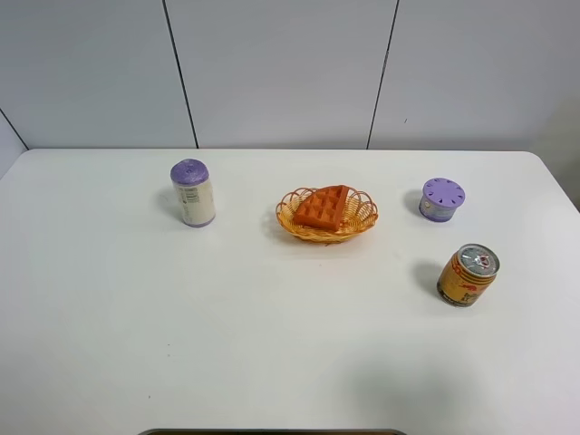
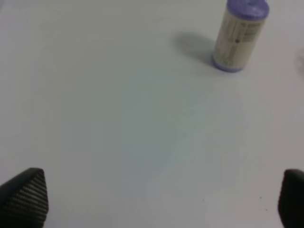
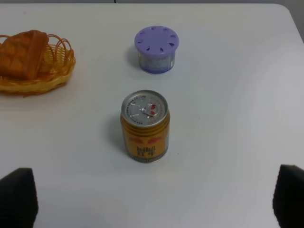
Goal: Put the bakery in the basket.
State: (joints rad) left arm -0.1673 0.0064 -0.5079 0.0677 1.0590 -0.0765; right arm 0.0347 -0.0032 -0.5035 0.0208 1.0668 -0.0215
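- The one waffle point(image 1: 323, 207) lies inside the single basket point(image 1: 295, 223) at the middle of the white table point(image 1: 136, 317), tilted against the rim.
- The wedge's narrow end points toward the back wall; its long axis runs roughly front to back.
- One purple-capped bottle point(image 1: 192, 192) stands upright left of the basket.
- One low purple jar point(image 1: 441, 198) and one gold can point(image 1: 467, 275) stand to the right, apart from each other.
- Left gripper point(image 2: 156, 197) and right gripper point(image 3: 154, 197): fingers spread wide, grasping nothing.
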